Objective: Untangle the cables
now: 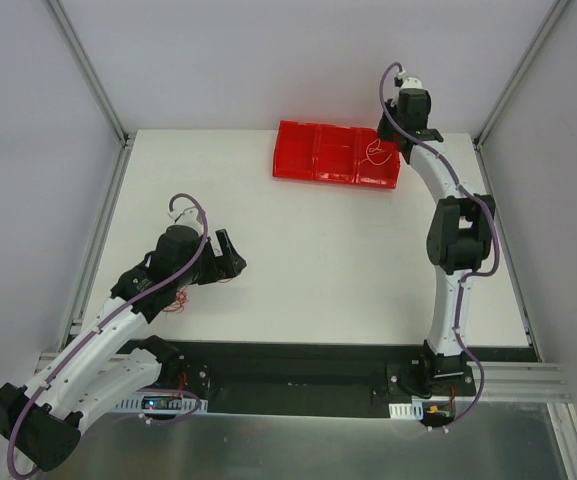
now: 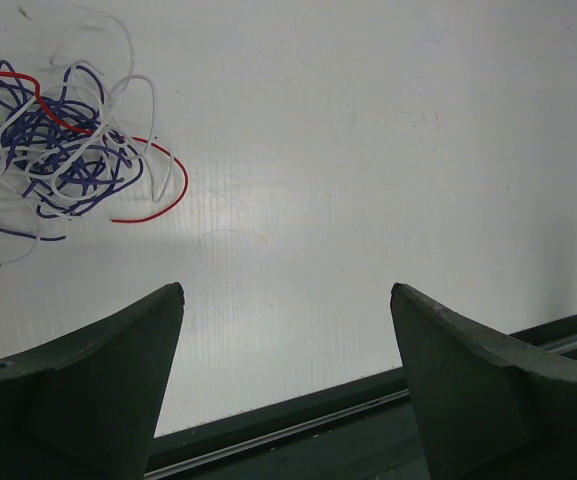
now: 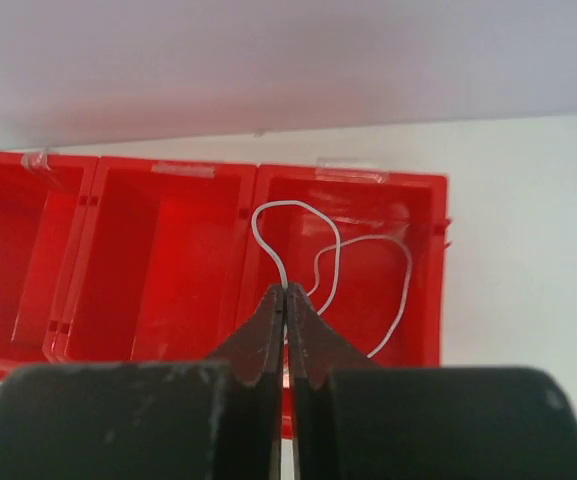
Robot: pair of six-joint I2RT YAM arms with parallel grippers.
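While right tool [image 3: 286,290] is pinched shut on the white cable [image 3: 336,240] over the right-end compartment of the red bin [image 3: 428,300], left tool [image 2: 286,292] gapes empty, tangled clump [image 2: 58,140] on surface [image 2: 368,150] beside it. Wires likely light, limp, springy; grab a free end, not the knot.

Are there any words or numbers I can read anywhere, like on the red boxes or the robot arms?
Nothing here can be read.
Red boxes: clear strips on the rims, no writing shows.
Small white part at the right arm's base: too small to read.
White cable in the shut right pincer: no print shows.
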